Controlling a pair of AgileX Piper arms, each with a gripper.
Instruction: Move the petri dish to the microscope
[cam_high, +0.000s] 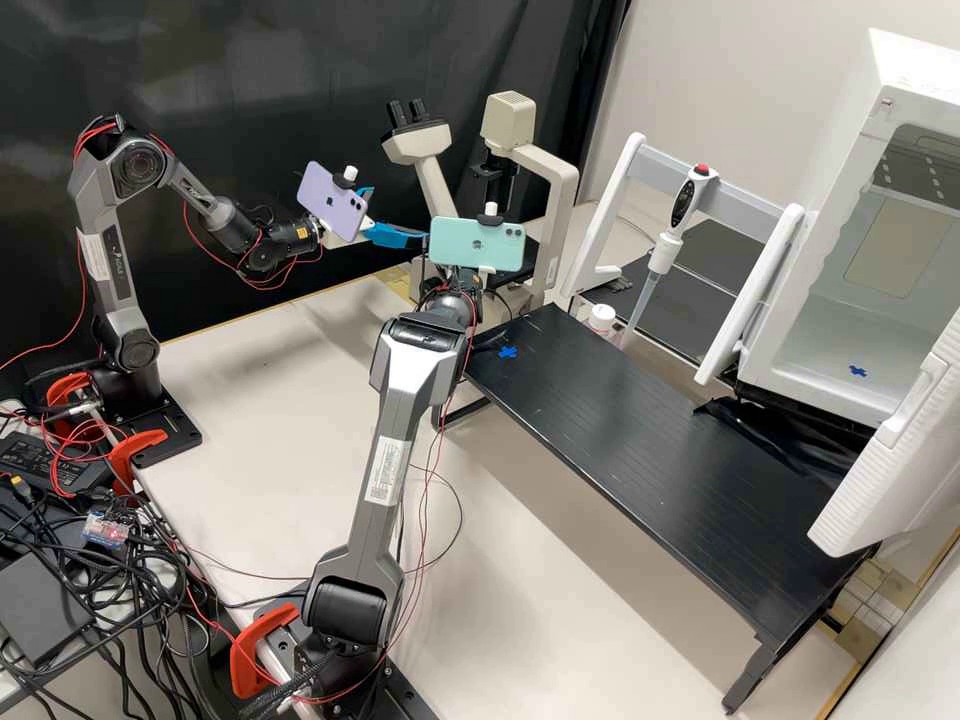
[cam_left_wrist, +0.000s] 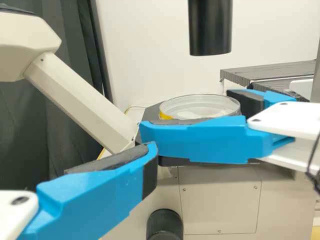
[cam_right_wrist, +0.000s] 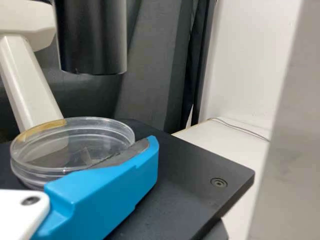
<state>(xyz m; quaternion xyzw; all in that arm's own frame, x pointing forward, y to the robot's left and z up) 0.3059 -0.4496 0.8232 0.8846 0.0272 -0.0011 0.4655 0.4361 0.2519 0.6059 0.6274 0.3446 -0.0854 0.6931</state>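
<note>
We count two grippers and one petri dish (cam_right_wrist: 70, 150). At the far side, our right gripper (cam_high: 455, 283) has the dish between two open blue fingers at the one microscope's (cam_high: 556, 195) black stage (cam_right_wrist: 200, 165). To its left, our left gripper (cam_high: 400, 213) has two fingers spread apart. Two blue crosses mark the scene: one on the black table (cam_high: 640, 430), one inside the white cabinet (cam_high: 840, 330) at right.

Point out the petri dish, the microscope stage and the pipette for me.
Petri dish (cam_right_wrist: 72, 142): right wrist view, on its clear round top.
Microscope stage (cam_right_wrist: 197, 172): right wrist view, on its bare black surface.
Pipette (cam_high: 664, 254): high view, on the white section below its handle.
</note>
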